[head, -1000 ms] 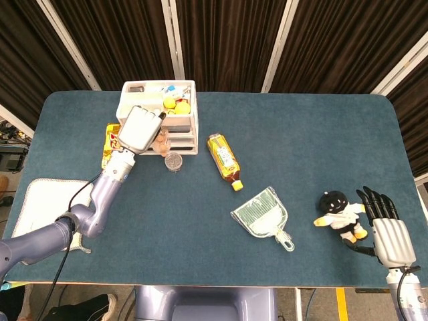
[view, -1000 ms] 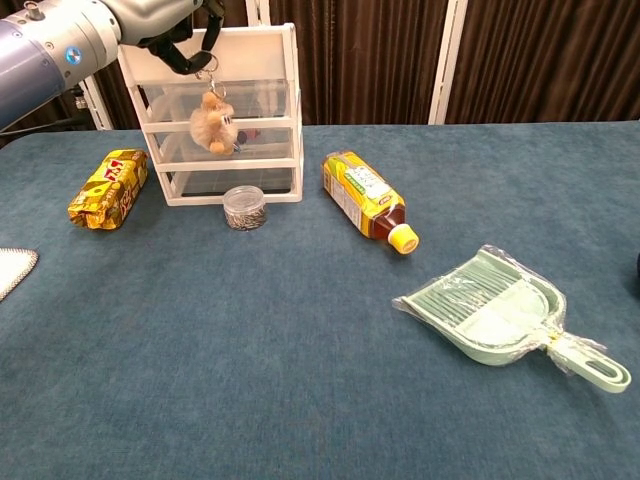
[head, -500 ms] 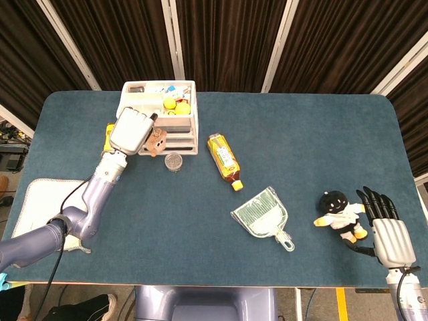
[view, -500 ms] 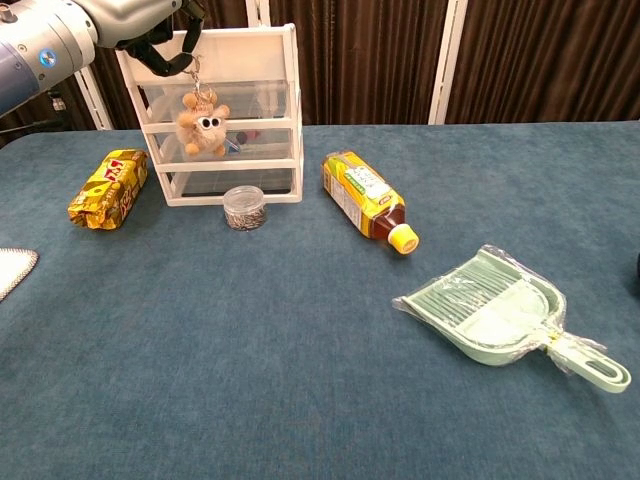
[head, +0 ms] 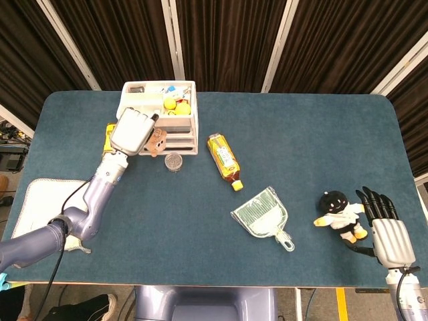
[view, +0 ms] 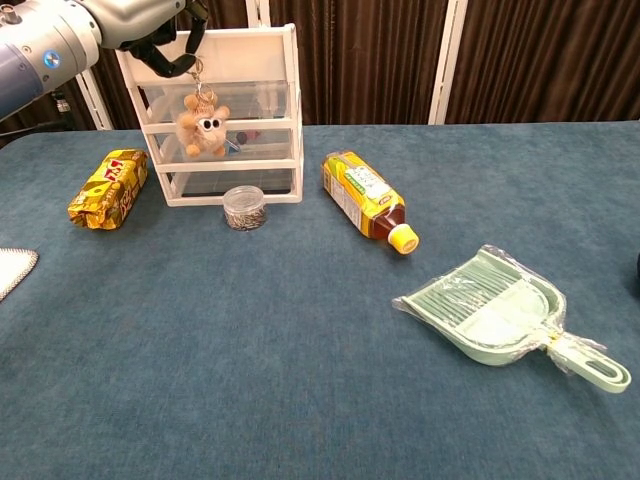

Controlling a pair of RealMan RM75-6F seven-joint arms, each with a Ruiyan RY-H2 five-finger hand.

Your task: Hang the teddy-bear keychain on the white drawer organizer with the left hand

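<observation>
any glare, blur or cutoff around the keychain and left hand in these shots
Head view: sharp and evenly lit; the left hand covers part of the teddy-bear keychain. Chest view: the bear is crisp, the clear drawers of the white drawer organizer show faint reflections, and the hand is cropped by the top edge.

The teddy-bear keychain (view: pixel 203 127) hung before the drawer organizer (view: pixel 268 62), the bottle (view: pixel 364 198) lay right, the dustpan (view: pixel 497 313) nearer.

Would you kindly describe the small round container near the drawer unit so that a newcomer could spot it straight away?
Start at the white drawer organizer at the far left of the blue table. Just in front of its bottom drawer stands a small clear round jar, low and squat, with greyish contents. Unlike the yellow snack packet to its left and the lying tea bottle to its right, it is transparent and round.
</observation>
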